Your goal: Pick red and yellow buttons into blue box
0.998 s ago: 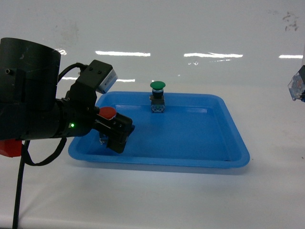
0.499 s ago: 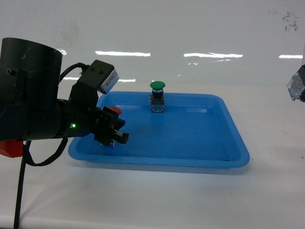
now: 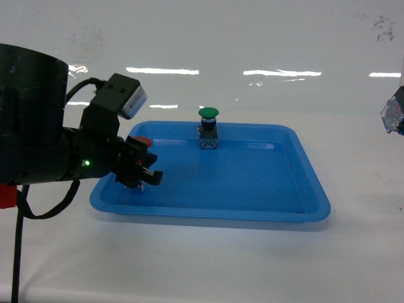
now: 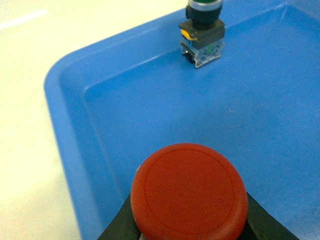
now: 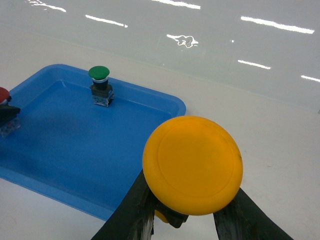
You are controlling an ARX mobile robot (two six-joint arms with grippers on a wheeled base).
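My left gripper (image 3: 142, 172) is shut on the red button (image 3: 141, 141) and holds it over the left end of a shallow blue tray (image 3: 252, 189). In the left wrist view the red cap (image 4: 189, 192) fills the bottom, with black fingers (image 4: 117, 231) at either side. In the right wrist view my right gripper (image 5: 185, 214) is shut on the yellow button (image 5: 192, 157), held above the white table to the right of the tray (image 5: 65, 145). In the head view only a bit of the yellow button (image 3: 395, 115) shows at the right edge. The blue box is out of view.
A green-capped button (image 3: 209, 126) stands upright at the tray's far middle, also seen in the left wrist view (image 4: 202, 35) and the right wrist view (image 5: 100, 85). White tabletop surrounds the tray on all sides.
My left gripper has shut on the red button, which is still near the tray's left rim. The right gripper has not moved.
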